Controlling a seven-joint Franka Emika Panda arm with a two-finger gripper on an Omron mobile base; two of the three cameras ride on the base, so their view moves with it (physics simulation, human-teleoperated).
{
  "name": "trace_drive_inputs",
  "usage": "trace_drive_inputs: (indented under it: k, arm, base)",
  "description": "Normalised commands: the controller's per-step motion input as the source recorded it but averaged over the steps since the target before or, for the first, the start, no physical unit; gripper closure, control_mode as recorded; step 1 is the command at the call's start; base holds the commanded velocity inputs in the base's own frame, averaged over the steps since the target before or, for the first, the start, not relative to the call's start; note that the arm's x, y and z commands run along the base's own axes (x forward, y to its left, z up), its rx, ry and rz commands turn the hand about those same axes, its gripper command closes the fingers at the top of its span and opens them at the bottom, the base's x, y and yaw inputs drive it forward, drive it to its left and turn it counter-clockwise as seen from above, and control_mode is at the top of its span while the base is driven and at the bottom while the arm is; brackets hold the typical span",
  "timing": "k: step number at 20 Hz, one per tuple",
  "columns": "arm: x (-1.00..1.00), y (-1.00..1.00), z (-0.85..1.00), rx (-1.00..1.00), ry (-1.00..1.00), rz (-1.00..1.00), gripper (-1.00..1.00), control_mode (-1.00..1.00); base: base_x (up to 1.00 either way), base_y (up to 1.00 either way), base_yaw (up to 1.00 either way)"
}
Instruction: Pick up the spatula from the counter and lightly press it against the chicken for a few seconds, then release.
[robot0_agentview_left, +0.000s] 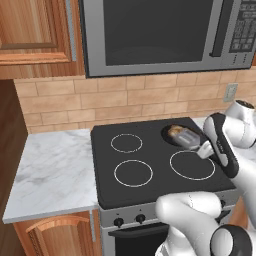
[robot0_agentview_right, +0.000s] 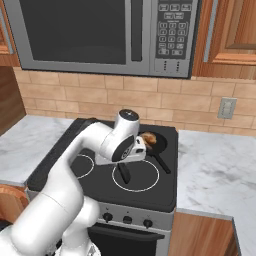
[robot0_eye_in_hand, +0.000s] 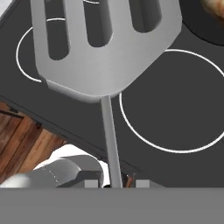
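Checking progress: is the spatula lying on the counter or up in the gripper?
In the gripper: the spatula's handle runs out from between the fingertips, blade over the stove.

A black stove (robot0_agentview_left: 155, 150) carries white burner rings. A dark pan (robot0_agentview_right: 161, 162) sits on the back right ring, its handle pointing toward the front. Knobs (robot0_agentview_left: 118, 221) line the stove's front panel. Marble counters flank it, one on the left (robot0_agentview_left: 55, 165) and one on the right (robot0_agentview_right: 215, 165). A steel microwave (robot0_agentview_left: 160, 35) hangs above, with its keypad (robot0_agentview_right: 173, 30) on the right side. Behind runs a tan brick backsplash (robot0_agentview_left: 100, 95), with an outlet (robot0_agentview_right: 226, 108) over the right counter. Wood cabinets (robot0_agentview_left: 35, 35) hang at both upper corners.
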Motion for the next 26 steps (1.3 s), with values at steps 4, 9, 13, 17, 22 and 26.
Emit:
trace_drive_inputs:
  k: [4, 9, 13, 17, 22, 26]
  arm:
    - [0.08, -0.43, 0.0, 0.0, 0.02, 0.01, 1.0, -1.0]
    - [0.2, -0.35, 0.0, 0.0, 0.01, 0.0, 1.0, -1.0]
    - [0.38, -0.25, 0.0, 0.0, 0.0, 0.0, 1.0, -1.0]
    - [0.44, -0.18, 0.0, 0.0, 0.0, -0.02, 1.0, -1.0]
    - [0.4, -0.09, 0.0, 0.01, -0.01, -0.02, 1.0, -1.0]
    - [0.35, -0.15, -0.01, 0.01, 0.0, 0.0, 1.0, -1.0]
  base:
    - [0.0, 0.0, 0.0]
    - [0.0, 0.0, 0.0]
    - [0.0, 0.0, 0.0]
    - [0.0, 0.0, 0.0]
    - [0.0, 0.0, 0.0]
    - [0.0, 0.0, 0.0]
